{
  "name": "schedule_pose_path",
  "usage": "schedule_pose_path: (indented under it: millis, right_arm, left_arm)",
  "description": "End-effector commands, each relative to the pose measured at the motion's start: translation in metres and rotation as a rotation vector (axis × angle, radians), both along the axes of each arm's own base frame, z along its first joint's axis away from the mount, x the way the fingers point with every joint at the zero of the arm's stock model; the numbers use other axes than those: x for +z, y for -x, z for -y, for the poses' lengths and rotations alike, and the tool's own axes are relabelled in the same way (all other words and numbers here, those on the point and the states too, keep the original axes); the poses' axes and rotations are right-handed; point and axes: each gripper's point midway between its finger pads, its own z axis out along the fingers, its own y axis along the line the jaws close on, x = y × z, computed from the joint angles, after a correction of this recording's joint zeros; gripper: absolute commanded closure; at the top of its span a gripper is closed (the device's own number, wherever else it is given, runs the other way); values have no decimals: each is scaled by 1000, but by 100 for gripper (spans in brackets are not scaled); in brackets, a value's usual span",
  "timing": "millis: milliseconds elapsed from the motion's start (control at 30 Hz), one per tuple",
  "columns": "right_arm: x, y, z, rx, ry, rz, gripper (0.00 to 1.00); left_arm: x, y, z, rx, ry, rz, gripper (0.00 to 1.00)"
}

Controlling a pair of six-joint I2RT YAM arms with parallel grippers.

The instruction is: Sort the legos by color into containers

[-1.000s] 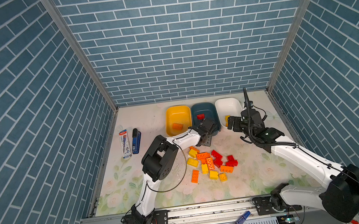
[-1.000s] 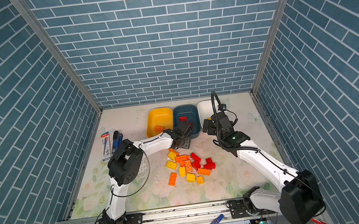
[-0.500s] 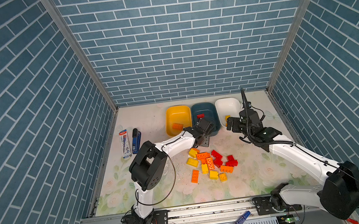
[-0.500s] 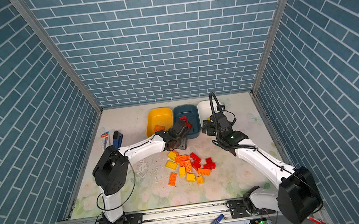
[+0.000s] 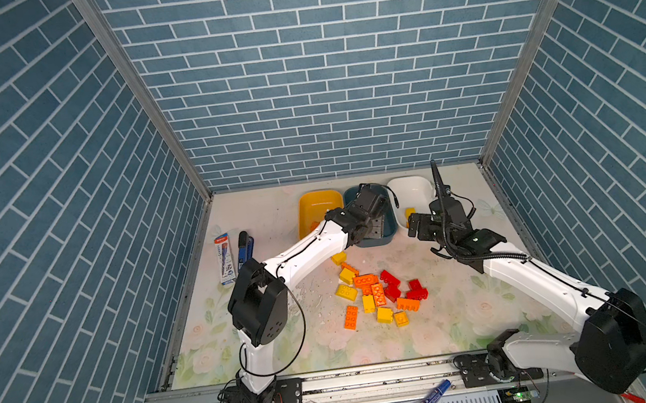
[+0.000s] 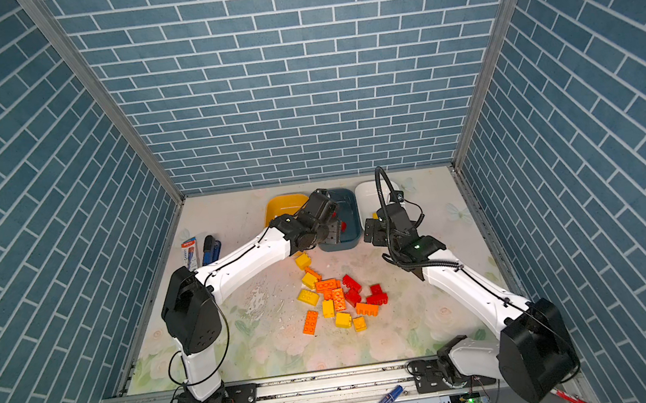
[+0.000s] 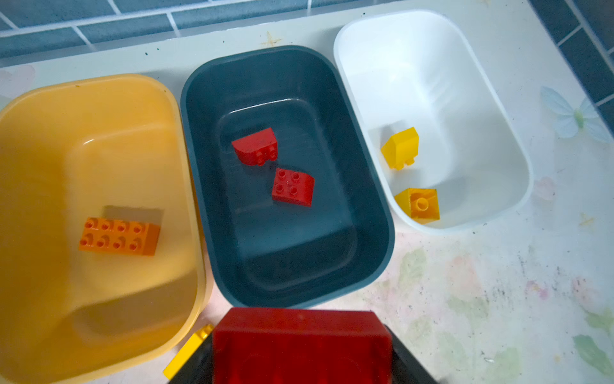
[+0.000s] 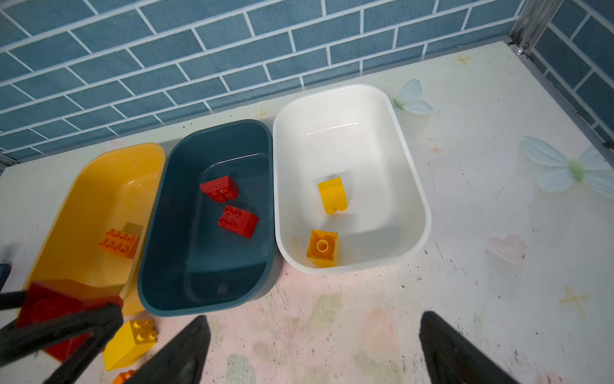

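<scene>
Robot body: left arm (image 5: 306, 252) and right arm (image 5: 532, 281) have white link shells, rounded black joint housings, looping black cables; ribbed conduit (image 5: 500, 258) on the right arm; screwed black base plates (image 5: 290, 392).

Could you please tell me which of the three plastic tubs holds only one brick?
The yellow rounded-rectangular plastic tub: it holds one orange eight-stud brick; the dark teal tub holds two red bricks and the white tub two yellow ones.

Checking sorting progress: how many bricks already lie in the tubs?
5: one orange brick in the yellow tub, two red bricks in the teal tub, two yellow bricks in the white tub. None seem hidden.
</scene>
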Motion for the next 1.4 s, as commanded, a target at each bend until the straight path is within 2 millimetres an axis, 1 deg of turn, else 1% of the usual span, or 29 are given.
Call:
schedule_pose_path:
  millis: [0, 167, 333, 367, 467, 567, 633, 667, 800, 900, 1033, 1200, 1233, 1367]
  right_arm:
    - [-5, 6, 0, -12, -40, -26, 2]
    - [-15, 12, -10, 47, -56, -63, 1]
    - [-27, 16, -30, 147, -103, -106, 1]
    - [-29, 18, -34, 165, -113, -115, 1]
    - [-36, 21, -43, 218, -132, -138, 1]
    - [-44, 26, -52, 279, -140, -170, 1]
    - [-52, 31, -57, 317, -138, -195, 2]
    - [-55, 35, -63, 359, -151, -214, 4]
    - [-73, 48, -73, 439, -140, -294, 9]
    - [-86, 58, -81, 493, -112, -348, 13]
    - [-102, 73, -93, 582, -65, -427, 18]
    - [-121, 89, -99, 650, -11, -520, 23]
    - [-122, 90, -100, 658, -8, -527, 27]
    - [-130, 93, -102, 671, 15, -540, 36]
  left_arm:
    - [-27, -8, -5, -1, -22, -87, 44]
    - [-29, -28, 1, -3, 18, -108, 44]
    - [-35, -49, 8, -2, 17, -105, 44]
    - [-36, -54, 8, 1, 14, -100, 44]
    - [-40, -69, 10, 11, -5, -95, 38]
    - [-35, -83, 10, 21, -8, -96, 34]
    - [-26, -88, 13, 17, -3, -88, 31]
    - [-19, -91, 14, 13, 0, -75, 28]
    - [-3, -90, 12, 10, 7, -46, 14]
    - [2, -84, 8, 9, 14, -45, 9]
    - [4, -73, 2, 7, 25, -53, 5]
    - [8, -60, -6, 1, 43, -53, 3]
    - [9, -58, -7, 0, 46, -51, 2]
    - [11, -52, -11, 6, 59, -54, 2]
